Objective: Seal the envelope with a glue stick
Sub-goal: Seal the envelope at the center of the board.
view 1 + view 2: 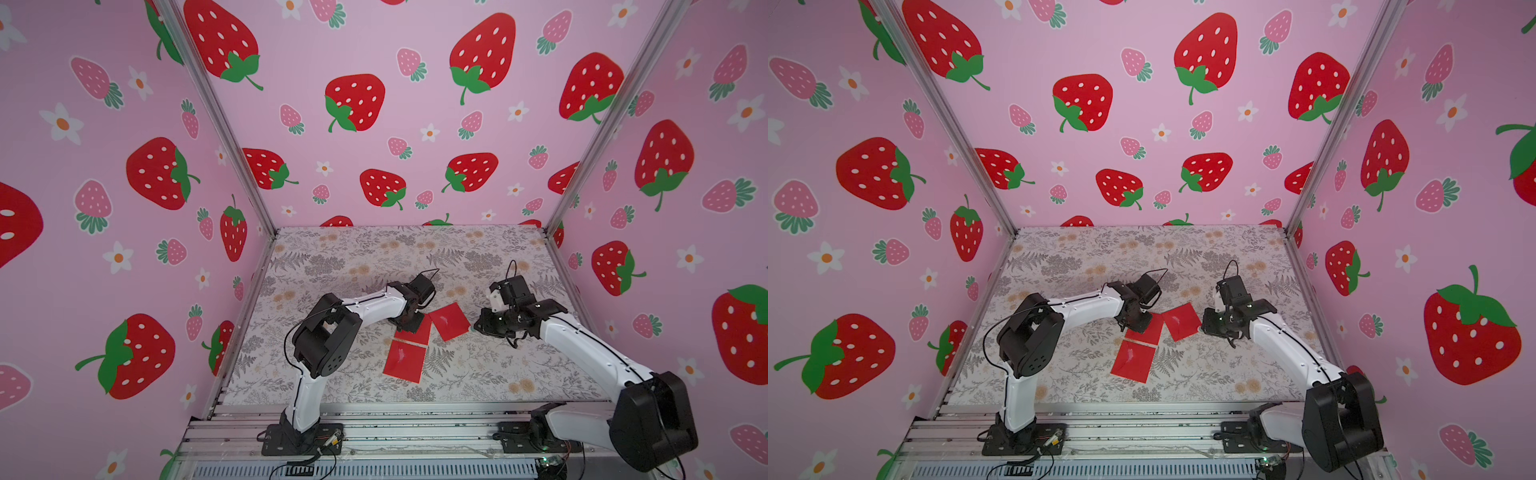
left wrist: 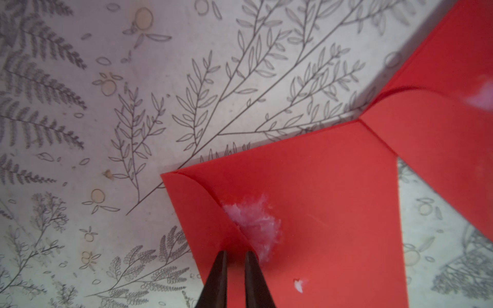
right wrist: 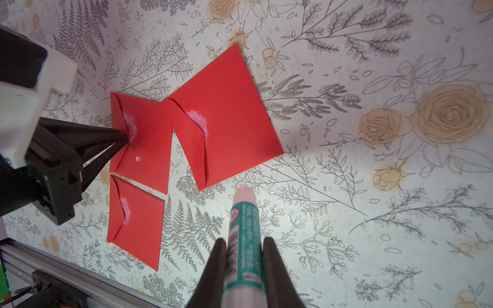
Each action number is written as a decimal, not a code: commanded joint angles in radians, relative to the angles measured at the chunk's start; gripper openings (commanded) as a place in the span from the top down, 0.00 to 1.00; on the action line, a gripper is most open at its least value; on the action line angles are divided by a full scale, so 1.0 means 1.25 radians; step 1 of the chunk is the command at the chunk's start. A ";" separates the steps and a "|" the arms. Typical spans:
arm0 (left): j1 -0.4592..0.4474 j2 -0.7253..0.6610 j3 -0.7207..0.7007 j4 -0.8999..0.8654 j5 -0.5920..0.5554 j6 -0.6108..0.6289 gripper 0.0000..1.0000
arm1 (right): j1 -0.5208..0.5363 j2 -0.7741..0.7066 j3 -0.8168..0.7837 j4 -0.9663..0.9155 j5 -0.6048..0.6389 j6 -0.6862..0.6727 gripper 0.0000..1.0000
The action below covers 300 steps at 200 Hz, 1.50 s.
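- Teal-banded glue stick [image 3: 241, 221] is clamped between the two fingers of the right gripper [image 3: 244, 239]. The grip falls on the label, and the pale rounded end projects past the fingertips.
- That end sits over bare table [image 3: 346, 165], just beside the nearest corner of the far envelope [image 3: 226, 120] and clear of the red paper. Contact with the table surface cannot be told.
- The middle envelope [image 3: 149, 149] lies flat, with one corner overlapping a corner of the far envelope.
- The left gripper [image 2: 236, 253] has its jaws drawn almost together, with only a narrow slit between them. Its tips are down on the flap of the middle envelope, at the edge of a white glue smear [image 2: 253, 226]. Whether the paper is pinched cannot be told.
- The glue stick and the left gripper are well apart, with the far envelope between them.
- The near envelope [image 3: 136, 221] lies just beside the middle one, with a thin strip of table between them. It also shows a white smear at its flap.
- A metal rail [image 1: 374, 419] bounds the near edge of the table, and strawberry-patterned walls [image 1: 415, 124] close the other three sides.
- In both top views, open floral surface lies beyond the envelopes toward the back wall.
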 commanded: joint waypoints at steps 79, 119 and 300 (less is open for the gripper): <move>-0.003 -0.034 -0.039 -0.051 0.071 0.049 0.84 | -0.007 0.011 0.058 -0.059 0.029 -0.008 1.00; -0.002 -0.065 -0.065 -0.030 0.072 0.043 0.83 | -0.006 0.023 0.071 -0.063 0.022 0.002 1.00; 0.026 -0.121 -0.125 0.034 0.159 0.019 0.76 | -0.004 0.049 0.099 -0.089 -0.002 0.001 1.00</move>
